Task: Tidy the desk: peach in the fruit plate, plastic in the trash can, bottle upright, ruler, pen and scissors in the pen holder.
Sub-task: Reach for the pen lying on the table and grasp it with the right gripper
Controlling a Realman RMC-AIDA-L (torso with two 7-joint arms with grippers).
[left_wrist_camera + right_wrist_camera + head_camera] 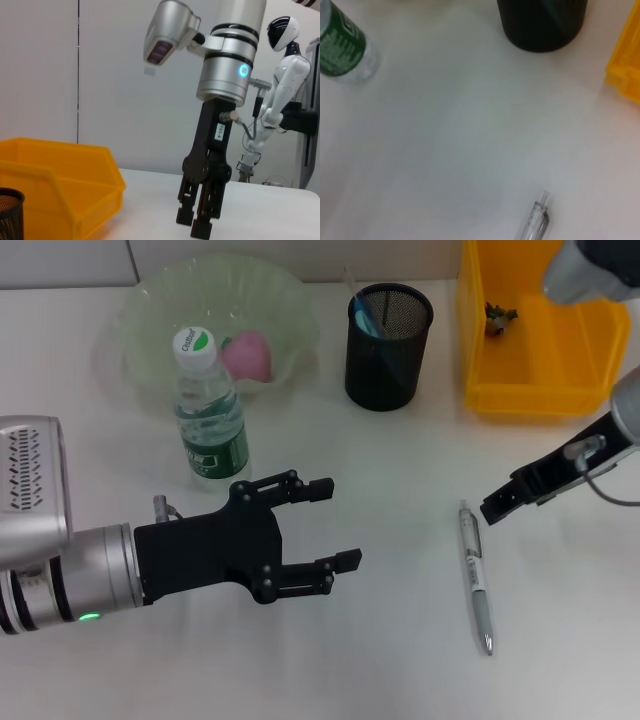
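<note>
I'm looking at a white desk (400,640). Standing on it: a water bottle (210,410) upright with a green label, a pale green fruit plate (140,320) just behind the bottle, a black mesh pen holder (388,345) to its right, and a yellow bin (545,340) at the far right edge. A silver pen (476,578) lies flat nearer me, well apart from the holder

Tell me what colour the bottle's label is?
Green, on the bottle. The head view shows it best.
</note>
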